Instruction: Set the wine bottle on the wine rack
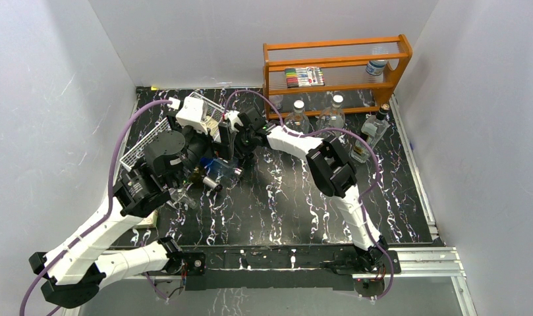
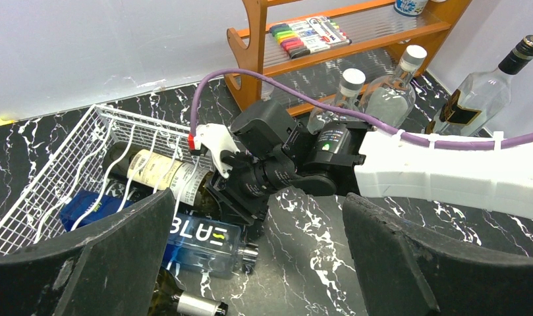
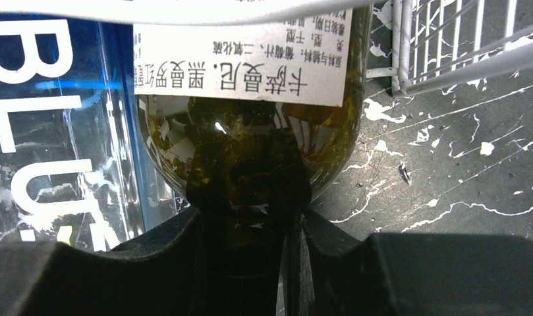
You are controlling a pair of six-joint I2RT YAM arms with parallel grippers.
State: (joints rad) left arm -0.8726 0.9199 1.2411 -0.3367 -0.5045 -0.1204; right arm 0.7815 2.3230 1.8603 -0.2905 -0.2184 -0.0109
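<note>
The wine bottle (image 2: 155, 172), dark green with a cream label, lies on its side in the white wire wine rack (image 2: 59, 171) at the table's back left. In the right wrist view its shoulder (image 3: 250, 138) fills the middle. My right gripper (image 3: 250, 224) is shut on the bottle's neck. From the left wrist view that gripper (image 2: 240, 191) reaches in from the right, at the rack's open end. My left gripper (image 2: 257, 263) hangs open above the table just in front, its wide fingers (image 2: 85, 263) holding nothing. From the top, the left arm hides most of the bottle and part of the rack (image 1: 141, 141).
A blue glass bottle (image 2: 197, 240) lies in the rack too. A second green bottle with a silver cap (image 2: 194, 305) lies under my left finger. The orange wooden shelf (image 1: 336, 66) holds markers, with clear bottles (image 1: 333, 113) in front of it. White walls close in on three sides.
</note>
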